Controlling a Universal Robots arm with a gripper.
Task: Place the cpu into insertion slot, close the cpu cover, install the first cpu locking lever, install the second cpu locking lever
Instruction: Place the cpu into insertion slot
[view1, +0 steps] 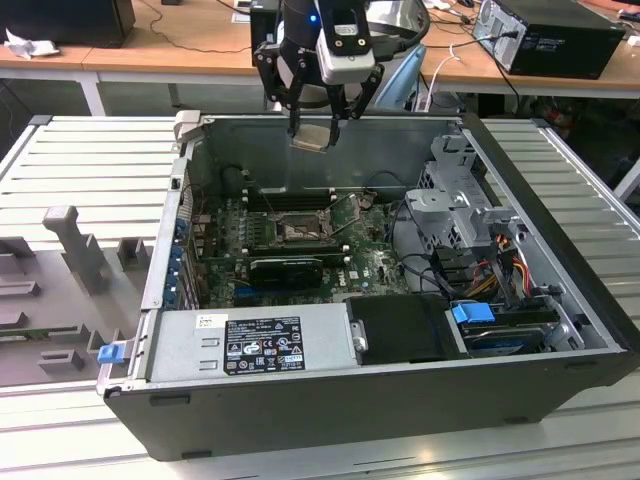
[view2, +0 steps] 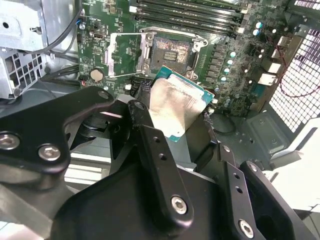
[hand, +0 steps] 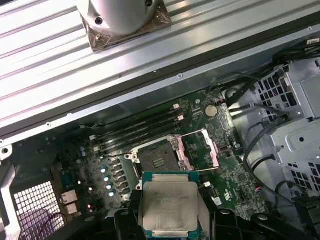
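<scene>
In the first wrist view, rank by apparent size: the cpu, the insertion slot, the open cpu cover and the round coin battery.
1. cpu: largest, but it is nearest the camera, so this is unsure.
2. insertion slot and cpu cover: these look alike and the cover is tilted open, so they are not ranked.
3. coin battery: smallest.

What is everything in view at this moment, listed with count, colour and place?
computer case: one, dark grey, open-topped, on the table.
table: one, grey, ribbed, under the case.
circuit board: one, green, on the case floor.
insertion slot: one, dark centre with silver rim, on the board, empty.
cpu cover: one, silver, open, beside the slot.
power supply: one, silver, along the case's near wall.
drive cage: one, silver, at the exterior view's right inside the case.
cpu: one, silver top, held above the board.
gripper: one, black, shut on the cpu.
</scene>
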